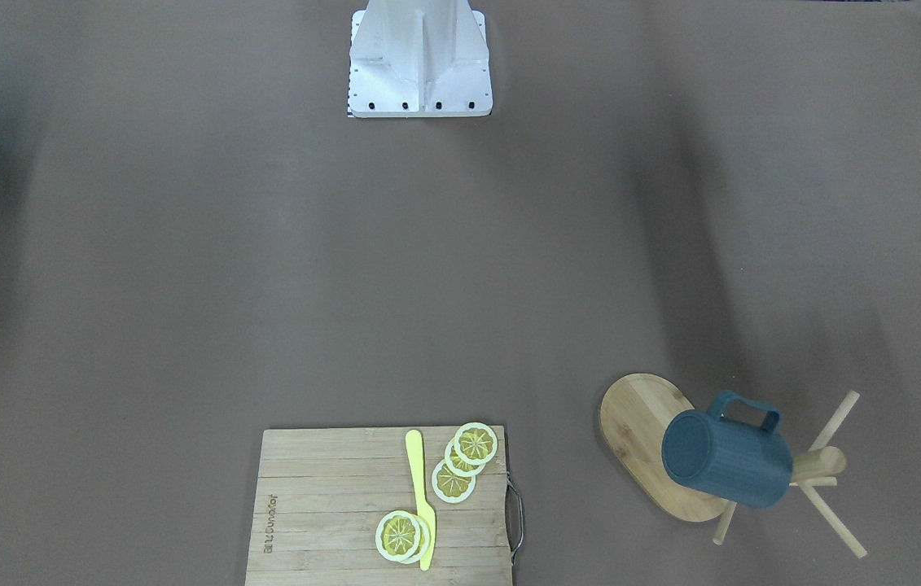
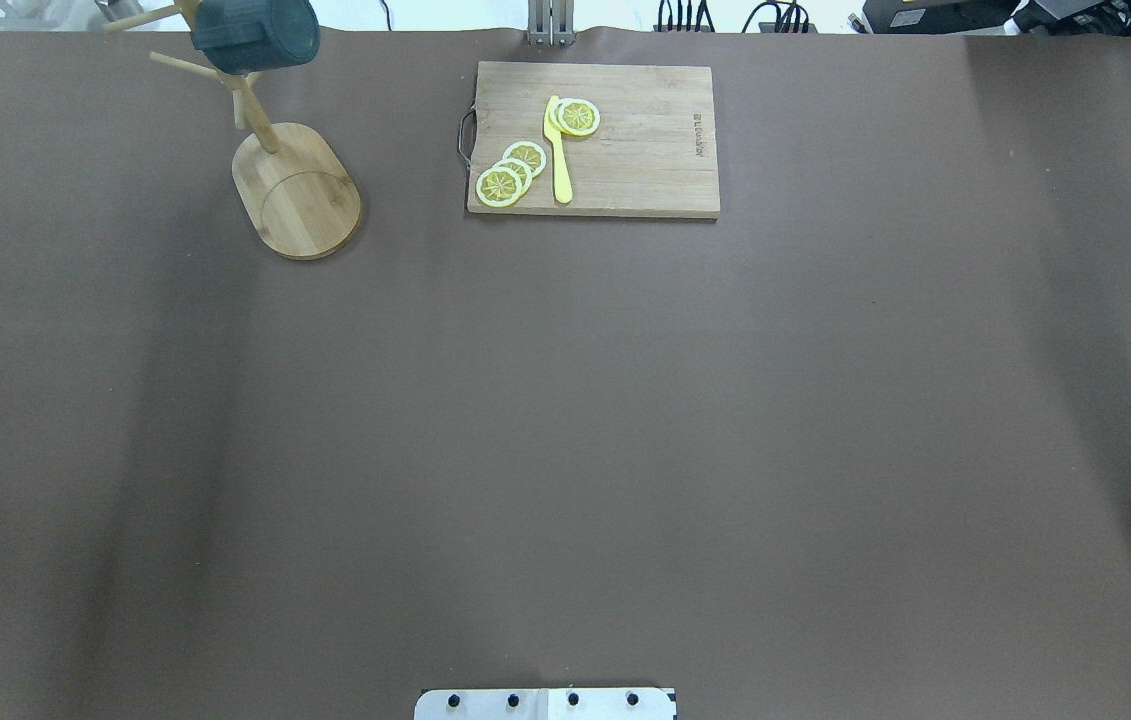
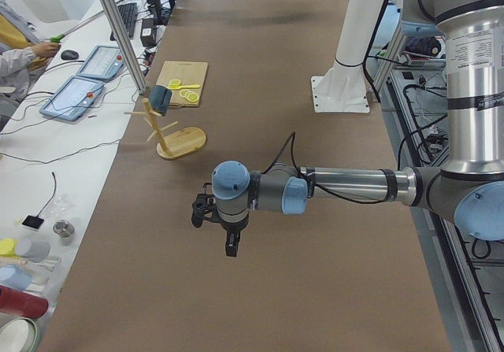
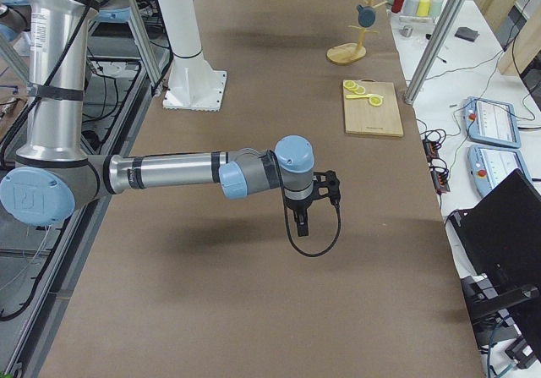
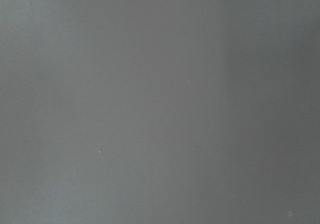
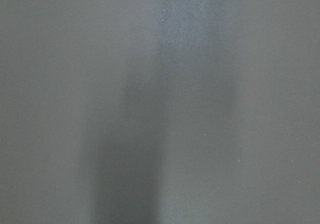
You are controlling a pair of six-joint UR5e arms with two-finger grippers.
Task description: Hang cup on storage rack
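The dark blue-grey cup (image 1: 725, 460) hangs by its handle on a peg of the bamboo storage rack (image 1: 639, 415), mouth facing sideways in the front view. It also shows at the overhead view's top left, the cup (image 2: 255, 35) above the rack's oval base (image 2: 300, 195). My left gripper (image 3: 228, 246) hangs over bare table, far from the rack (image 3: 181, 141). My right gripper (image 4: 303, 226) hangs over bare table too, far from the cup (image 4: 366, 16). Both show only in the side views, so I cannot tell whether they are open or shut. Both wrist views show only table surface.
A rectangular slatted cutting board (image 1: 330, 505) holds several lemon slices (image 1: 453, 480) and a yellow knife (image 1: 423, 505). The robot's white base mount (image 1: 419, 57) stands at mid table edge. Tablets (image 3: 79, 92) and bottles lie on the side bench.
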